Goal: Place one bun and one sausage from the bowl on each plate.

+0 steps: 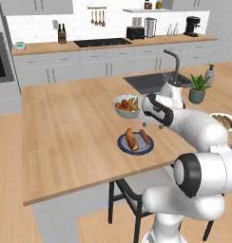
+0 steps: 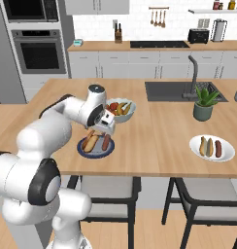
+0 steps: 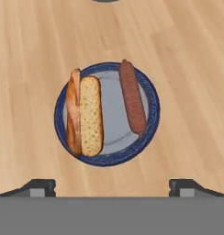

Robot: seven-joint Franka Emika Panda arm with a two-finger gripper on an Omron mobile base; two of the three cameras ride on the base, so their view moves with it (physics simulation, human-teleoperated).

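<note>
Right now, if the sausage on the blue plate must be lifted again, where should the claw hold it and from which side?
Grip the sausage at its middle, coming straight down from above, with the fingers across its narrow width. It lies flat on the blue plate, apart from the bun, so both long sides look free. The open claw probably needs little turning.

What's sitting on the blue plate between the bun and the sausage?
Nothing: in the hand view, a bare grey strip of the blue plate separates the bun from the sausage, which lie side by side, apart.
</note>
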